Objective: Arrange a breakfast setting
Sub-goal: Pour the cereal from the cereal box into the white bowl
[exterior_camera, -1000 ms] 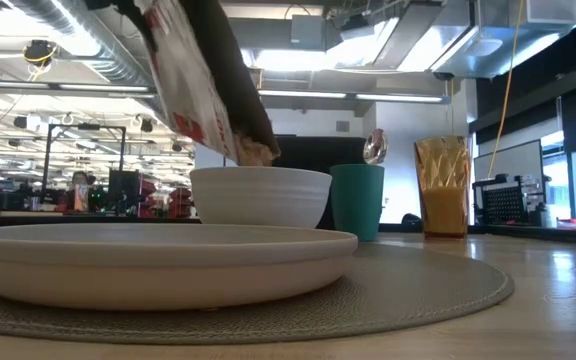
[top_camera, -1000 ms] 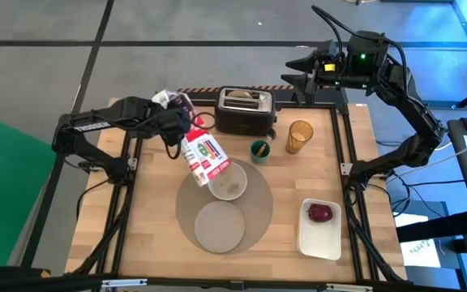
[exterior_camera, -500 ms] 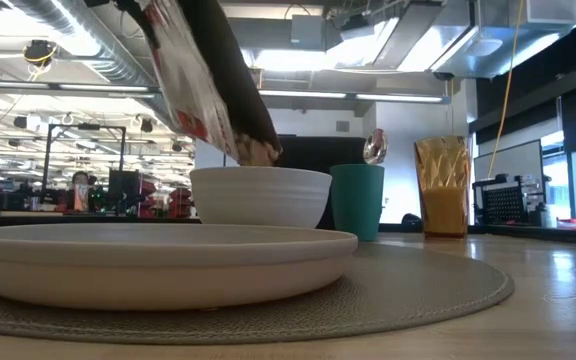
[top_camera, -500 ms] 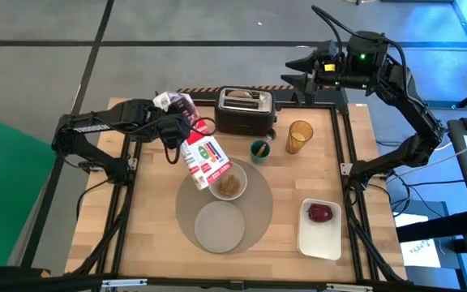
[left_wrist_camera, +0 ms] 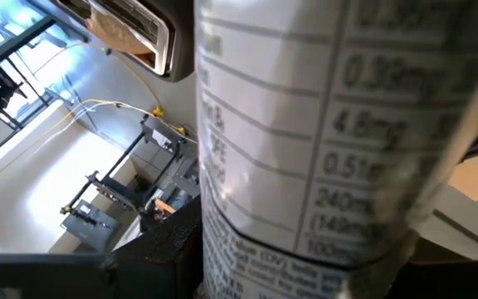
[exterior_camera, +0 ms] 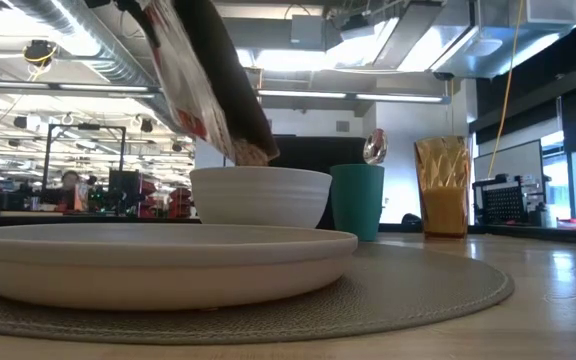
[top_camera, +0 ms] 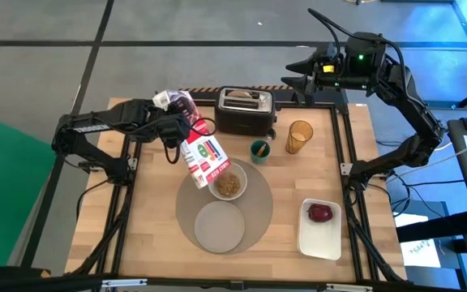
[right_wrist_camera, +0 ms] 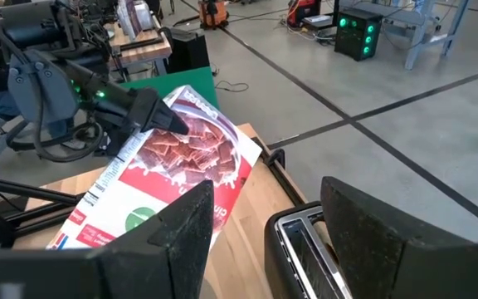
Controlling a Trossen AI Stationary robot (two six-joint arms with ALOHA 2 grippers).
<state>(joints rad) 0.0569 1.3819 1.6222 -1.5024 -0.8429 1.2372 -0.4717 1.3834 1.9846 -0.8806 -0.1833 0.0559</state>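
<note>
Tilted cereal box (top_camera: 202, 159) over bowl (top_camera: 230, 182)

Your wooden desk (top_camera: 148, 219) carries a round grey-beige placemat (top_camera: 186, 212) near centre. At 12 o'clock from the mat sits a black toaster (top_camera: 246, 110) at the far edge. At 1 o'clock you have a small teal cup (top_camera: 259, 150), with an amber cup (top_camera: 299, 136) just beside it. At 4 o'clock, a white rectangular tray (top_camera: 321, 241) near the right edge.
</note>
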